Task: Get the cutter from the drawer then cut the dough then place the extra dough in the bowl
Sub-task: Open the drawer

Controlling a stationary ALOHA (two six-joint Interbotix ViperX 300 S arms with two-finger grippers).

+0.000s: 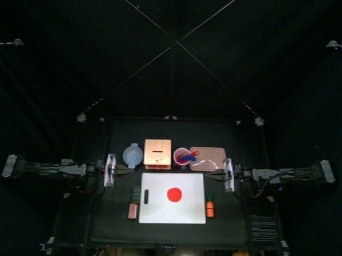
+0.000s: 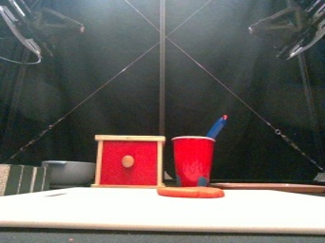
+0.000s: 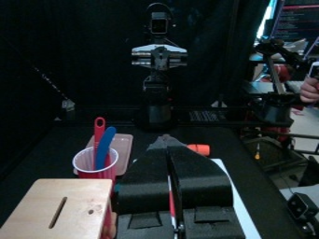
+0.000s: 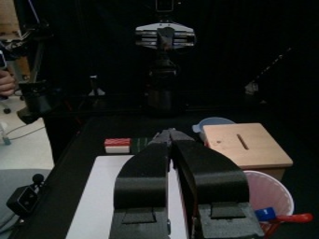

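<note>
A flat red dough disc (image 1: 173, 194) (image 2: 191, 192) lies in the middle of the white cutting board (image 1: 191, 210) (image 2: 76, 207). Behind the board stands the pale wooden box (image 1: 159, 153) (image 3: 56, 210) (image 4: 249, 145), its red drawer front (image 2: 129, 161) closed. The blue-grey bowl (image 1: 134, 155) (image 2: 70, 171) (image 4: 214, 123) sits to the box's left. No cutter is visible. My left gripper (image 1: 111, 172) (image 3: 170, 142) hovers shut and empty off the board's left edge. My right gripper (image 1: 230, 174) (image 4: 171, 136) hovers shut and empty off the board's right edge.
A red cup (image 1: 186, 156) (image 2: 195, 160) (image 3: 97, 161) holding a blue knife (image 2: 219, 125) and a red one stands right of the box. The pink tray (image 1: 210, 157) lies behind and right of the cup.
</note>
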